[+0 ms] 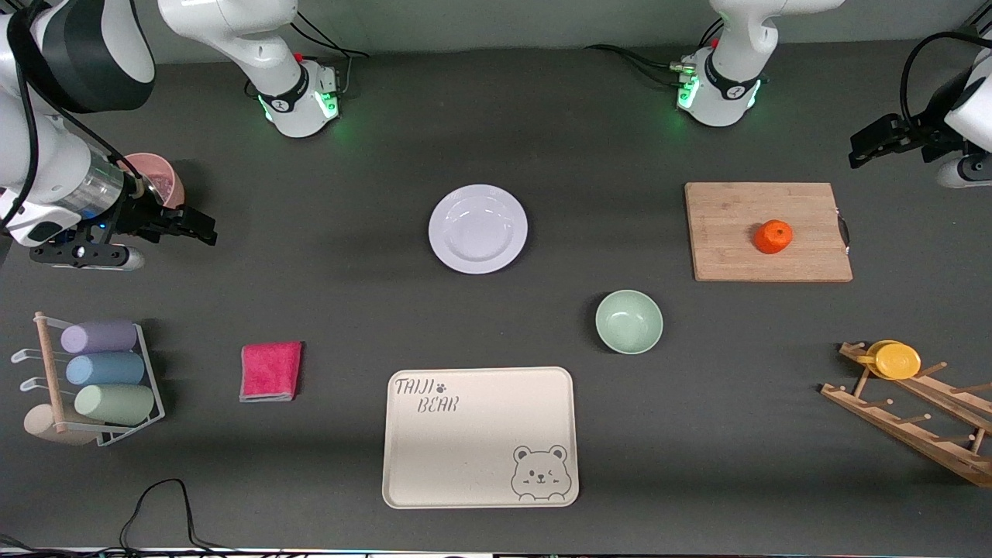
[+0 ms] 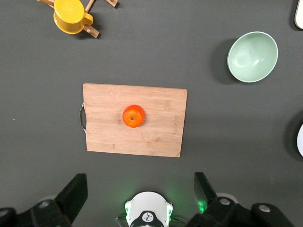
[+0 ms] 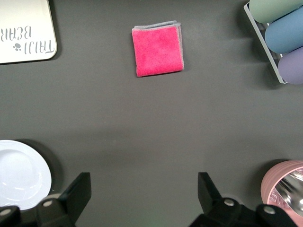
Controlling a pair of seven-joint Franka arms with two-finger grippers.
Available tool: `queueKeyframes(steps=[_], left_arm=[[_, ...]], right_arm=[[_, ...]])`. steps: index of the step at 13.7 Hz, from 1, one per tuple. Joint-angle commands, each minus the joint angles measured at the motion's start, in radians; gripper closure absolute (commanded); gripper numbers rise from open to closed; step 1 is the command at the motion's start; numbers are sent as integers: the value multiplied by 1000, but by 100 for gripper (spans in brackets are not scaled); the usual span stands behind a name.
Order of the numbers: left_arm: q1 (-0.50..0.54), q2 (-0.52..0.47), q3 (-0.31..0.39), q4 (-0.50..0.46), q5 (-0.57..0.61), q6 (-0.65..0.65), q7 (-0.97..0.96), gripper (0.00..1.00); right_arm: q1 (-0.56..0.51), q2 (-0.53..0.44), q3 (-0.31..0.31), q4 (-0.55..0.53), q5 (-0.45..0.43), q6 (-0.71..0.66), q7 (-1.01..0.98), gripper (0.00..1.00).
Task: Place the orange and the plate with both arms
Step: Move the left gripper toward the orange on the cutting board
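Orange [image 2: 134, 116] dimple visible (left wrist view).

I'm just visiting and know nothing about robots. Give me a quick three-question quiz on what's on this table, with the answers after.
1. True or false: the orange lies in the green bowl.
2. Which is nearer the front camera, the plate or the bear tray?
3. Multiple choice: the left gripper and right gripper are A) both open and holding nothing, B) both shut on something, C) one open, one shut.

Key:
1. False; it sits on the cutting board.
2. The bear tray.
3. A.
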Motion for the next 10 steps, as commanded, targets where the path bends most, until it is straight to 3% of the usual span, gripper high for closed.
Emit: queueKeyframes(steps=[1,8,10], left_arm=[[10,3,-14,17,-7,-39,-5,0],[10,-4,-11,23,4,-99,3,0],[15,-111,-7,-104,7,-79,3,0]], right_arm=[[6,-3,-1,14,-13,1,14,0],[5,-9,-3,14,-12,-2,19,0],[5,-15,-3,14,-12,-11,19,0]])
